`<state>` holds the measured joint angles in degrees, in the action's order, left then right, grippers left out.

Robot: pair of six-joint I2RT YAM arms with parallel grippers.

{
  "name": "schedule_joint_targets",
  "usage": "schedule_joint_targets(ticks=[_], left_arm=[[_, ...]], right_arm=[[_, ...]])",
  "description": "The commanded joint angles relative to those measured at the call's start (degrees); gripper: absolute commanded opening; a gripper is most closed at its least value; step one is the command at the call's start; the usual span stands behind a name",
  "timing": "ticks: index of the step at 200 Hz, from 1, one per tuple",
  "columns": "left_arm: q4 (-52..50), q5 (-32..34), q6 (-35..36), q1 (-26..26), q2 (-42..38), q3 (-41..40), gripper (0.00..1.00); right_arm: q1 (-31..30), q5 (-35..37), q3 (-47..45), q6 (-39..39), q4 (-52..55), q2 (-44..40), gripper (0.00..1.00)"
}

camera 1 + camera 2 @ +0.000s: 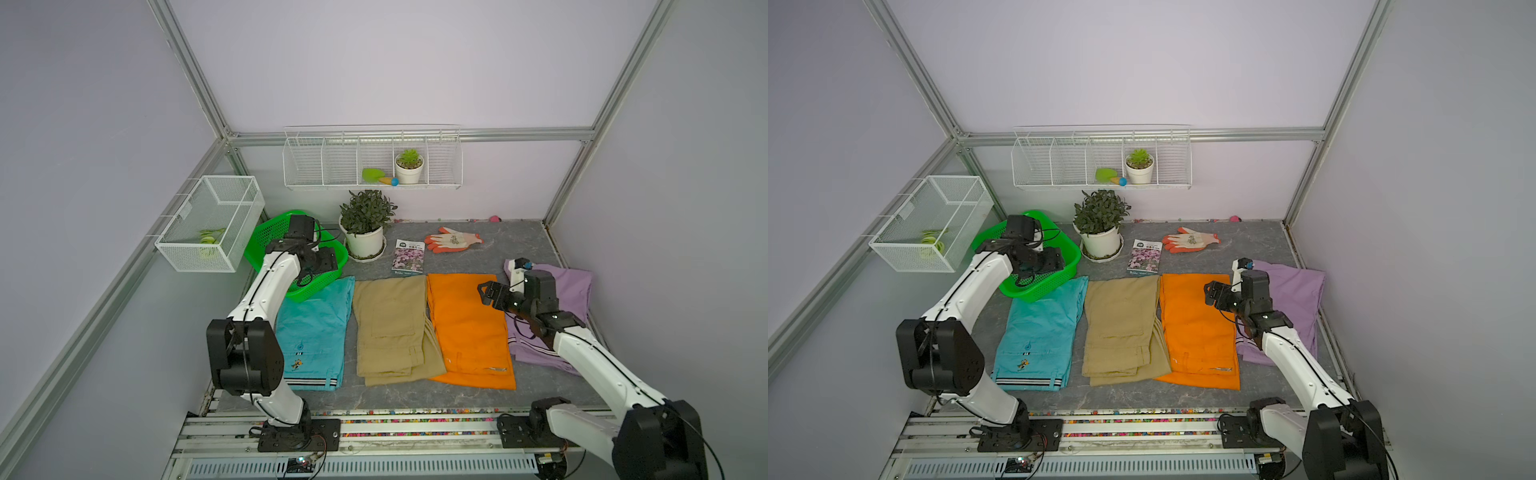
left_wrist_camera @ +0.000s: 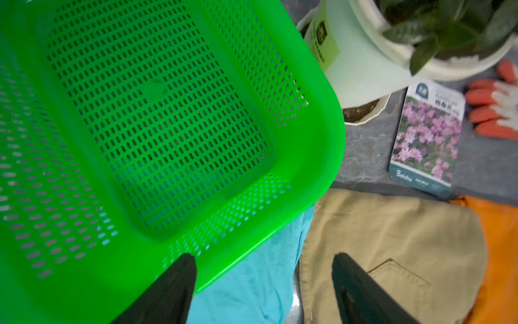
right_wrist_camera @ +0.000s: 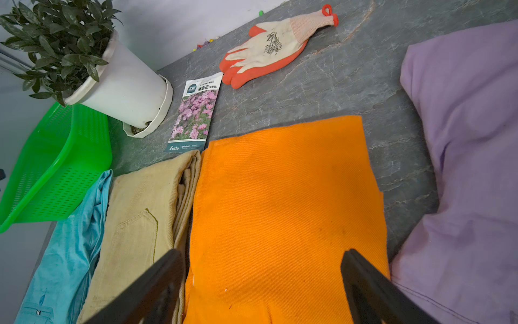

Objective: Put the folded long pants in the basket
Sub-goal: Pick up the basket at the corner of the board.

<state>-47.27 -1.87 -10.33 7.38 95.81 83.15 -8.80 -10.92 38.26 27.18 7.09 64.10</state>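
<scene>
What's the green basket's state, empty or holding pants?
Empty: in the left wrist view the basket shows only its bare perforated base, with nothing inside.

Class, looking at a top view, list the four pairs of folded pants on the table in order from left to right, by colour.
teal pants → khaki pants → orange pants → lilac pants

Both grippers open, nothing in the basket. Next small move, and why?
Probably bring the left gripper to the green basket's rim and close on it. It hovers open above the basket, holding nothing, and the basket looks empty.
</scene>
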Motion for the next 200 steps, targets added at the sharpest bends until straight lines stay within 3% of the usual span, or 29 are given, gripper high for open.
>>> schedule_joint_targets(ticks=[1, 15, 45, 100, 121, 153, 200], left_arm=[[-5.12, 2.53, 9.65, 0.62, 2.86, 2.36, 0.81], [-4.31, 1.82, 14.34, 0.62, 3.50, 0.97, 0.75], [1.88, 6.29, 19.94, 0.62, 2.99, -2.98, 0.75], [0.95, 12.20, 18.84, 0.62, 10.95, -0.19, 0.69], [1.18, 11.25, 18.76, 0.62, 10.99, -0.40, 0.53], [-2.34, 10.88, 17.15, 0.62, 10.61, 3.11, 0.03], [-9.84, 8.29, 11.99, 0.71, 5.07, 7.41, 0.00]], right_arm=[[-0.46, -1.12, 1.11, -0.49, 0.73, 1.08, 0.93], [-0.43, -1.23, 1.11, -0.51, 0.99, 1.36, 0.93], [-0.43, -1.72, 1.31, -0.49, 1.31, 2.15, 0.93], [-0.51, -2.28, 1.23, 0.00, 1.26, 3.30, 0.93], [-0.43, -2.26, 1.08, -0.08, 1.19, 3.09, 0.93], [-0.49, -2.62, 1.10, 0.04, 1.05, 3.60, 0.93], [-0.50, -2.79, 1.25, 0.11, 1.08, 3.62, 0.93]])
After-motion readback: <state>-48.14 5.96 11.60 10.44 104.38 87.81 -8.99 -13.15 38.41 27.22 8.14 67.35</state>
